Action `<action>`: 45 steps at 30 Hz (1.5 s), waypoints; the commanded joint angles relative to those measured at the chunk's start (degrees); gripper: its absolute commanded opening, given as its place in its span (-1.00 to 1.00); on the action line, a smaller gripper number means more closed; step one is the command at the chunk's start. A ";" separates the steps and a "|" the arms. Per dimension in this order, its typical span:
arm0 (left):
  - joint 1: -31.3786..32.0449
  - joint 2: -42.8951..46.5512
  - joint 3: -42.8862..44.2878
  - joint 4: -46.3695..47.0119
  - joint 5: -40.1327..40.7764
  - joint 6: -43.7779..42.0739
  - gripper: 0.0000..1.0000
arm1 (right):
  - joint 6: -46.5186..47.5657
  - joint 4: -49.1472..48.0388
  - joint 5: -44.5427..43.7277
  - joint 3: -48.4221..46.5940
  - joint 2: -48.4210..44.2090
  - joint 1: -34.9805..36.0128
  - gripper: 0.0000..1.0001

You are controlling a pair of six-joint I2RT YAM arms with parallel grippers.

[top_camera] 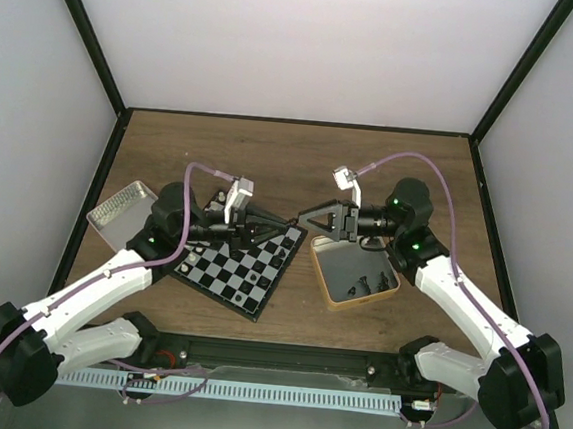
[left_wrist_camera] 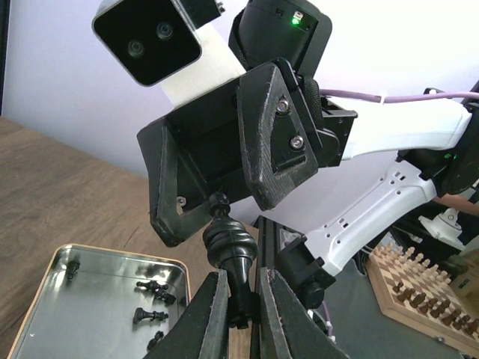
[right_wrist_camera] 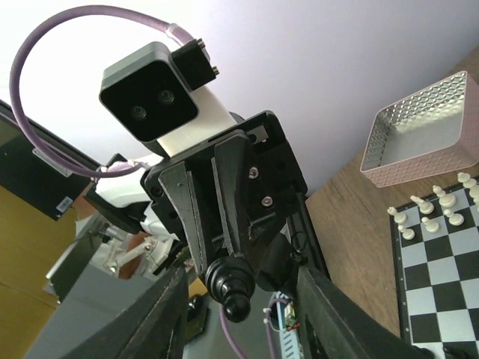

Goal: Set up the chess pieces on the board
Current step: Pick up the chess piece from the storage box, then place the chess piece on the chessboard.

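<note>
My left gripper [left_wrist_camera: 241, 299] is shut on the base of a glossy black chess piece [left_wrist_camera: 230, 247] and holds it in the air above the far corner of the board [top_camera: 237, 265]. The right gripper [right_wrist_camera: 241, 283] faces it tip to tip, its jaws open on either side of the piece's head [right_wrist_camera: 241, 293], with a gap on both sides. From above, the two grippers meet near the piece [top_camera: 293, 220]. White pieces [right_wrist_camera: 430, 213] stand along one edge of the board [right_wrist_camera: 441, 292].
A gold-rimmed tin [top_camera: 326, 278] right of the board holds several loose black pieces [left_wrist_camera: 150, 314]. A silver-and-pink tin [top_camera: 121, 210] sits at the left table edge. Black frame posts border the table on both sides.
</note>
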State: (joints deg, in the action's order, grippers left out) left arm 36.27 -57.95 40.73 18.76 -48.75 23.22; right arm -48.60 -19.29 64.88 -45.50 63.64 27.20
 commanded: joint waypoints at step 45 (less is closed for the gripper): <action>-1.47 16.94 1.03 -21.96 74.97 -11.31 -0.90 | 27.90 58.92 -68.79 -41.43 43.66 24.98 -0.99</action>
State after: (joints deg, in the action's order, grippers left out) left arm 34.96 -43.99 44.12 -6.94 23.33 12.60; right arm -22.81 31.31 3.64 -82.15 103.46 49.23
